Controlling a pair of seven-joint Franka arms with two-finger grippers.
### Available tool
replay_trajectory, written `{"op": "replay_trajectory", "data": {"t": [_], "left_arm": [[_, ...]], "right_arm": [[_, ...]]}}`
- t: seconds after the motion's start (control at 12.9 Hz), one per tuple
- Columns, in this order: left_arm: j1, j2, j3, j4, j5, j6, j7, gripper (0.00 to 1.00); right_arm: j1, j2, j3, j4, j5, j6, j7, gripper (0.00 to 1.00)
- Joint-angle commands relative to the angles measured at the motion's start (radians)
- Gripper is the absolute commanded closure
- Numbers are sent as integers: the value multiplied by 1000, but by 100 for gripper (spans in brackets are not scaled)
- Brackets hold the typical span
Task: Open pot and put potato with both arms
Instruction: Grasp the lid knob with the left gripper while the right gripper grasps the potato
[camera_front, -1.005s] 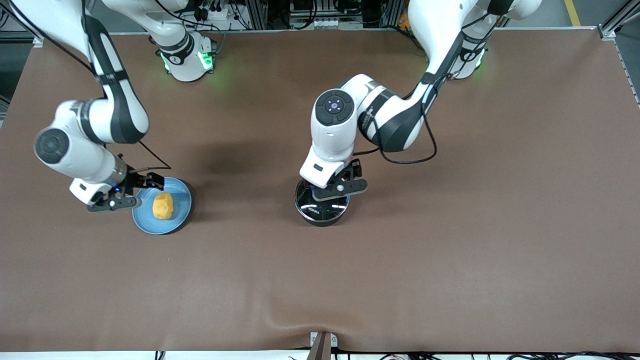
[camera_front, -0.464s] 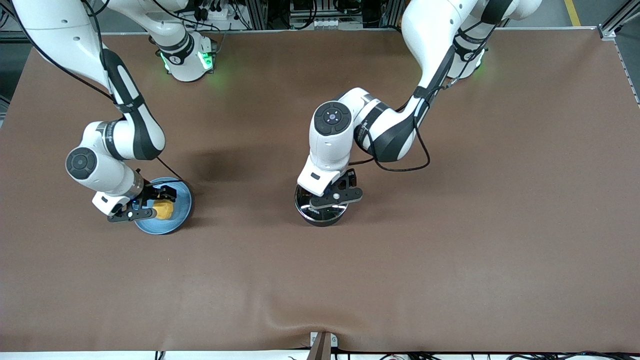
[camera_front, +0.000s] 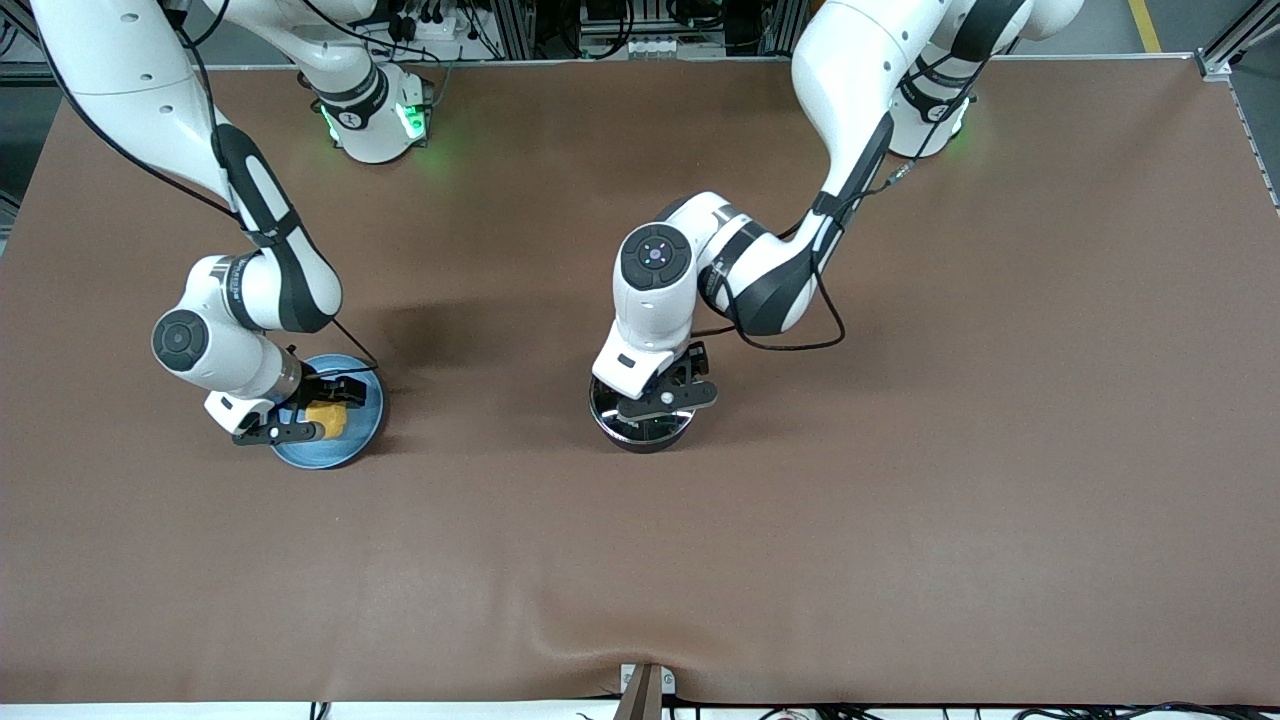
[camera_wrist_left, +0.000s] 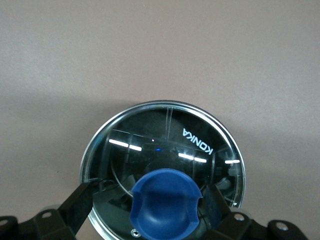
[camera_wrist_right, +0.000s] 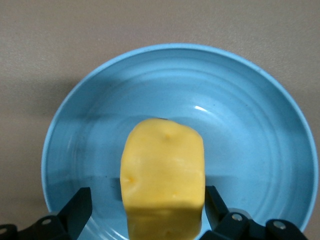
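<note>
From the front camera, my right gripper (camera_front: 318, 407) is down over the light-blue plate (camera_front: 345, 452), which sits on the brown worktop (camera_front: 900, 450) toward my right arm's end, and the potato (camera_front: 327, 419) lies on that plate between my right fingers (camera_front: 290, 433), which stand apart on either side of it. My left gripper (camera_front: 672, 382) is low over the pot (camera_front: 640, 432) near the middle of the worktop, well apart from the plate; the pot's glass lid (camera_front: 625, 425) is on, and my wrist covers most of it, so the pot's handle does not show from here. In the left wrist view, the lid (camera_wrist_left: 165, 150) fills the lower half, a clear dome with a metal rim and the word KONKA printed on it, and its blue knob (camera_wrist_left: 166, 202) sits between my left fingers (camera_wrist_left: 80, 205), which are spread wide with a gap on each side of the knob; I am not clamped on it. In the right wrist view, the potato (camera_wrist_right: 162, 175) rests on the plate (camera_wrist_right: 250, 125), a blocky yellow lump with small dimples, and my right fingers (camera_wrist_right: 80, 210) are apart, one at each flank of it; whether they touch it I cannot tell.
</note>
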Motion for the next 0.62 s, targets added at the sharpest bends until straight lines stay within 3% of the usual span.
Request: {"op": "replay_trajectory", "data": {"t": [0.0,0.08,0.15,0.39,0.46,0.54], "left_arm": [[-6,25,0,31,-13,12,-4,0],[-6,26,-5,31,-13,14,-4,0],[-6,29,-6,31,-13,14,-4,0],[-6,31,-14,31,-13,14,-2,0],[-6,31,-14,31,-13,14,-2,0],[-6,32,-14,30,-13,14,-2,0]], "right_arm": [[0,3,2,9,24,6,0,0],[-2,3,2,10,24,8,0,4],[-3,3,2,10,24,20,0,21],[-8,-2,2,9,24,27,1,83],[-11,-6,2,9,24,24,1,96],[-12,-16,2,9,24,17,-5,100]]}}
